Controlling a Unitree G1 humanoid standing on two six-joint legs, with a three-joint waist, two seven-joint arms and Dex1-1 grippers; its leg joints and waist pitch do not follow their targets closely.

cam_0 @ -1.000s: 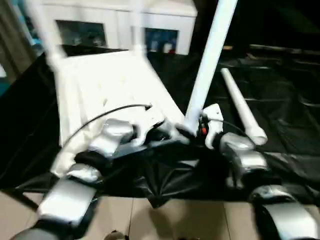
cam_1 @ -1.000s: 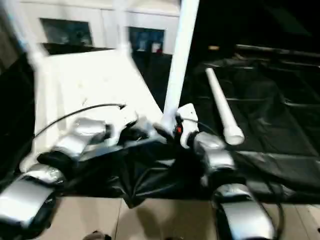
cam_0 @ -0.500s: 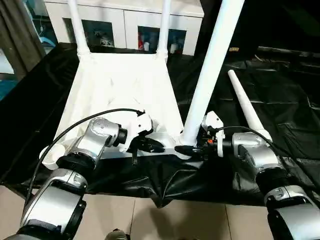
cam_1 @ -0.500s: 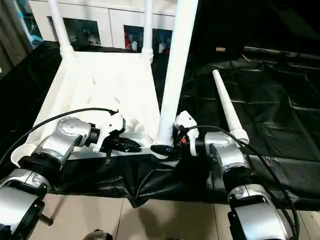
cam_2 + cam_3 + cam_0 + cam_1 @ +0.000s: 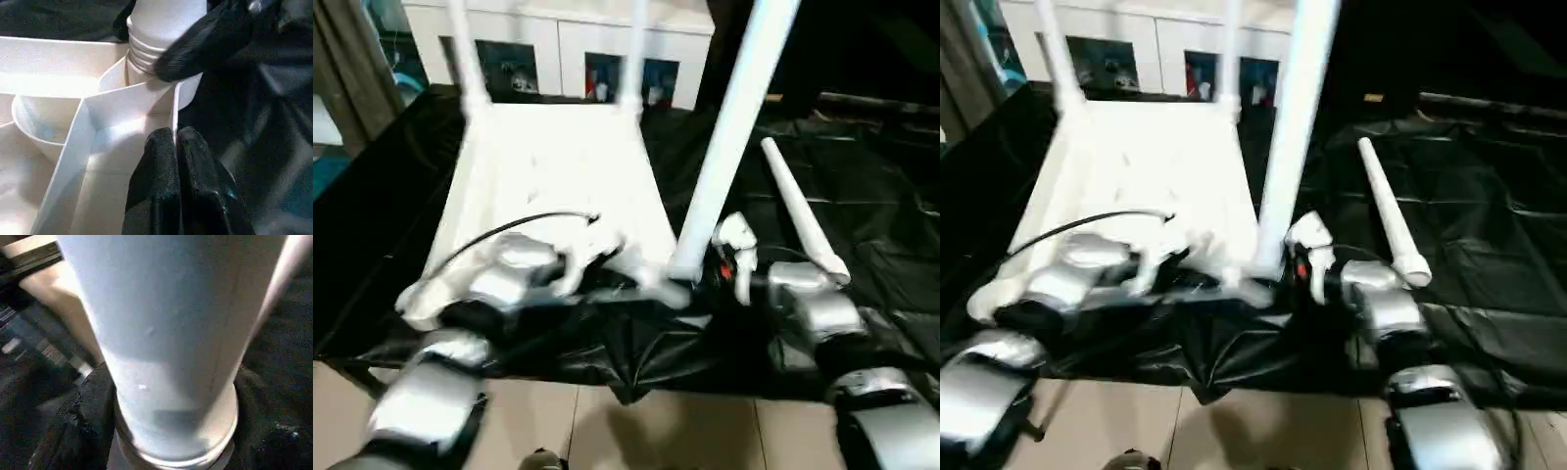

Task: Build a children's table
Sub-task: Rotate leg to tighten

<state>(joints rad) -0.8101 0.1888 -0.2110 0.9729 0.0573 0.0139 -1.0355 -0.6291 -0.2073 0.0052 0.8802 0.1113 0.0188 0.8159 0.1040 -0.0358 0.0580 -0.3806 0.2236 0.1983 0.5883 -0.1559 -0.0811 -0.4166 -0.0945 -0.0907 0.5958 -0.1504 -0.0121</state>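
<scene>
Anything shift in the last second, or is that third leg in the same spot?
Little visible change. The third leg still stands at the tabletop's near right corner socket, right gripper at its base, left gripper pinching the rim. The fourth leg stays on the black sheet.

Silver forearms (image 5: 803,308) (black cable looping), black fingers (image 5: 164,196).

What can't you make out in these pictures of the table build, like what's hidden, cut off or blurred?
- The near leg: its top is cut off by the upper edge in both eye views.
- Its threaded end: how far it sits in the corner socket is hidden by the socket wall and a black finger in the left wrist view.
- The right gripper: its jaws are hidden behind the leg in the right wrist view.
- The left forearm: motion-blurred in the eye views.
</scene>
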